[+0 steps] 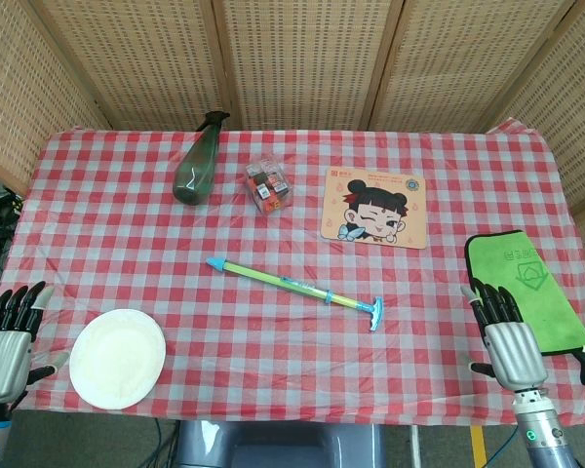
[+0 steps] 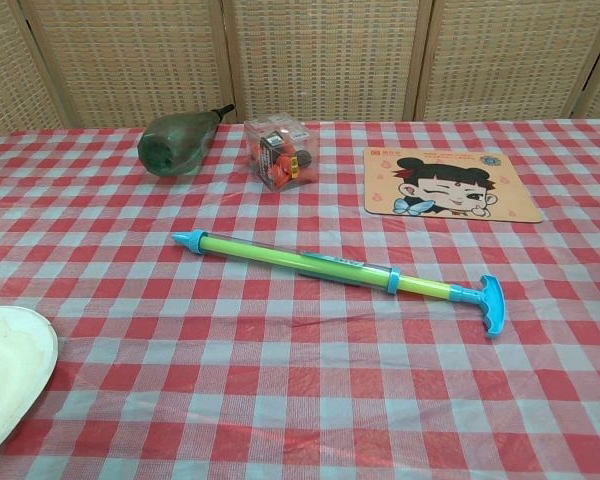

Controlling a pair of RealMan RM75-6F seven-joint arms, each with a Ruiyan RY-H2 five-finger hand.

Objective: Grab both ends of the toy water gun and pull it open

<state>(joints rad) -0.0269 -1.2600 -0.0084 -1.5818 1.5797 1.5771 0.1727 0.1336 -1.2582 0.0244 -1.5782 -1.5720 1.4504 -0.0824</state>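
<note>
The toy water gun [image 1: 294, 286] [image 2: 332, 266] lies flat in the middle of the checked table, a thin green tube with a blue nozzle tip at its left end and a blue T-handle [image 1: 376, 314] [image 2: 491, 303] at its right end. My left hand [image 1: 8, 339] sits at the table's near-left corner, fingers spread and holding nothing, far from the nozzle. My right hand [image 1: 505, 336] is at the near-right edge, fingers apart and empty, well right of the handle. Neither hand shows in the chest view.
A white plate [image 1: 118, 358] [image 2: 5, 375] lies near left. A dark green bottle [image 1: 198, 163] [image 2: 176, 142] on its side, a clear box of small items [image 1: 268, 186] [image 2: 278, 152] and a cartoon mat [image 1: 375, 207] [image 2: 450, 186] sit at the back. A green cloth [image 1: 522, 288] lies far right.
</note>
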